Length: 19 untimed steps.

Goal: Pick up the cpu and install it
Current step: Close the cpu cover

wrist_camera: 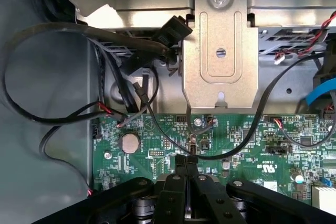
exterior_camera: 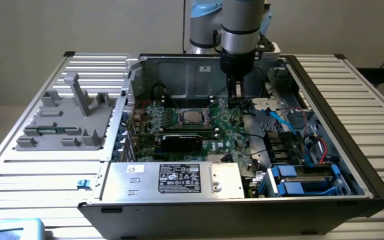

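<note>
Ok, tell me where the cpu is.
The cpu lies on the motherboard just beyond the black card, to the exterior view's left of the gripper.

The claw [wrist_camera: 186, 162] hangs over a green board [wrist_camera: 247, 150], its two black fingers pressed together with nothing seen between them. Their tips sit just by a thin black cable [wrist_camera: 220, 156] that loops across the board. A round silver battery [wrist_camera: 129, 142] lies on the board near the claw. Past the board's edge stands a metal bracket [wrist_camera: 220, 51], thick black cables [wrist_camera: 105, 34] on one side, a blue cable [wrist_camera: 321, 88] on the other.
</note>
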Tool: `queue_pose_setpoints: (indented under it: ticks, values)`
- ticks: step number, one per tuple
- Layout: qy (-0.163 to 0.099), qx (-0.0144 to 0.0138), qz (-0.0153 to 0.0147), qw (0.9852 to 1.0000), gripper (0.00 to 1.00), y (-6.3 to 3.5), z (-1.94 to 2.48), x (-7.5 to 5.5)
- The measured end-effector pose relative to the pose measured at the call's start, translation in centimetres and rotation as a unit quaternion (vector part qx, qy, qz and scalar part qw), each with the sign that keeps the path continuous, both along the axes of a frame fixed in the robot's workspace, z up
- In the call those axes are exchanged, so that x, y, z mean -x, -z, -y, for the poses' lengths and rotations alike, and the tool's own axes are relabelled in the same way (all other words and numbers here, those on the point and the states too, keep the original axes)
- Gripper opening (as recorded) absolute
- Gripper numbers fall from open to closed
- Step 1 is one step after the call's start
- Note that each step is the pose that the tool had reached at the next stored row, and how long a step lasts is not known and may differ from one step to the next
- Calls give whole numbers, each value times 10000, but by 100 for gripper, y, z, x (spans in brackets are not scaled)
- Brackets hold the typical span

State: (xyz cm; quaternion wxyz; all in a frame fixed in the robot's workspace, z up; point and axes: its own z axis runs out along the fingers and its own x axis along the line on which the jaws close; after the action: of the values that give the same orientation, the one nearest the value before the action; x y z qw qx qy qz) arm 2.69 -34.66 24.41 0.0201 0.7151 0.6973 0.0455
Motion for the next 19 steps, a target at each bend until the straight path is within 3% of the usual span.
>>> queue_pose_setpoints:
  ticks: [3, 4, 5, 7, 9, 11, 15, 19]
  values:
    - [-1, -105, -12, 9999, 11, 14, -7, 0]
    - [0, -123, -41, 9999, 11, 16, -7, 1]
    - [1, -127, -88, 9999, 11, 18, -7, 1]
    - [3, -129, -214, 9997, 11, 17, -7, 13]
    - [4, -148, -325, 9994, 11, 12, -7, 43]
    - [4, -172, -408, 9990, 11, 3, -7, 71]
    - [5, -205, -540, 9983, 11, -27, -7, 153]
    - [4, -246, -616, 9978, 11, -59, -7, 317]
